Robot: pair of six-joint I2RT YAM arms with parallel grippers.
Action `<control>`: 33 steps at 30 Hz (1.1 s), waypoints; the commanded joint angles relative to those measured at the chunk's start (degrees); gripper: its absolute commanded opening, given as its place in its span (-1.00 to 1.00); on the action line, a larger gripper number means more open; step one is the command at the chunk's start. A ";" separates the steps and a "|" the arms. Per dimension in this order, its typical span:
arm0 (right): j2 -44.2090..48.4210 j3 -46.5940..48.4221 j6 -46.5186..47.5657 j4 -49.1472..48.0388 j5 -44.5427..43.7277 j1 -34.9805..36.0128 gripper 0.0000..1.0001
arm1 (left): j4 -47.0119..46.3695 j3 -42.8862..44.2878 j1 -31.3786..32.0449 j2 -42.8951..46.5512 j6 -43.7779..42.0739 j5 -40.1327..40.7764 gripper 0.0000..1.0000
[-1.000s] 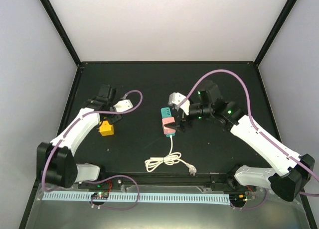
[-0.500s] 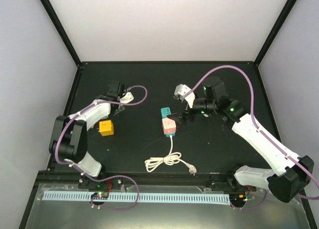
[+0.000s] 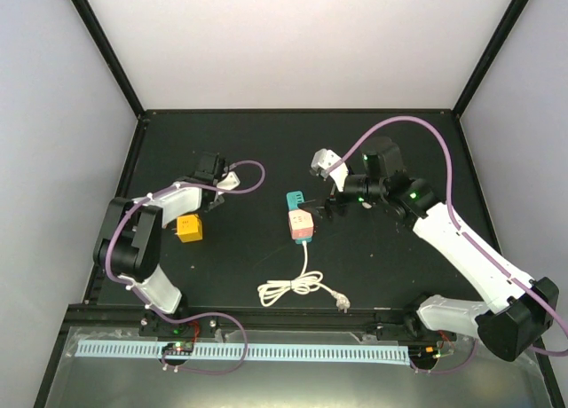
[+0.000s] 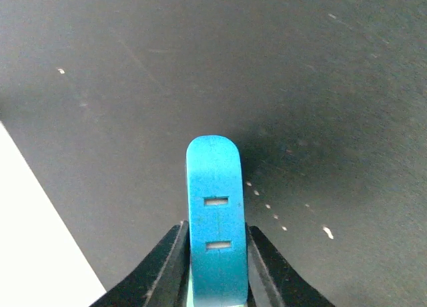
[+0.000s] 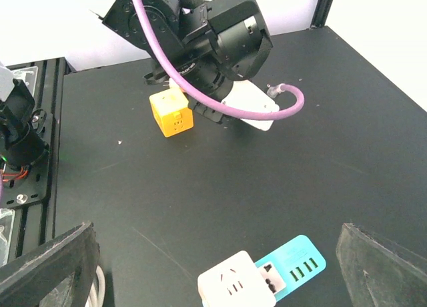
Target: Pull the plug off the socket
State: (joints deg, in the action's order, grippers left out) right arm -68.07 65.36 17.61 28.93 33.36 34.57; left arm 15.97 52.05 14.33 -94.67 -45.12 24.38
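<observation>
Left tool (image 4: 215, 230) is closed tight on the blue plug (image 4: 213, 207). The black fingers (image 4: 167, 263) press both of its sides. Only the plug's rounded end with two slots shows, and it points away from the wrist cam over bare tabletop (image 3: 248, 151).

In the top view, that tool sits far-left on the tabletop. It is on the far side of the yellow socket cube (image 3: 188, 228) with a visible gap between them. The plug itself is hidden in the top view. The cube rests flat on the tabletop left of centre, and the right wrist view shows a socket face on it.

Right tool (image 5: 215, 230) is spread wide and grips nothing. It hovers just right of the adapter block (image 3: 301, 223) near the middle of the tabletop. Its wrist cam looks down on that block and on the teal power strip (image 3: 295, 200), with the fingers off to either side of both.

The teal strip touches the far end of the adapter block. A white cable (image 3: 304, 257) runs from the block's near end to a loose coil (image 3: 288, 290) by the near edge. The cable's plug end (image 3: 340, 302) lies just right of the coil.
</observation>
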 commanded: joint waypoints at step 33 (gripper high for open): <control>-3.11 2.22 -17.54 -5.19 7.83 -18.27 1.00 | 20.22 14.24 18.29 13.73 15.68 -52.04 0.98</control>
State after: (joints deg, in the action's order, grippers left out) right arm -71.13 65.98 5.02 25.69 37.95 19.38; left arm 39.22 62.61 29.23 -77.12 -32.88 -25.36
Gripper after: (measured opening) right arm 0.999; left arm 0.988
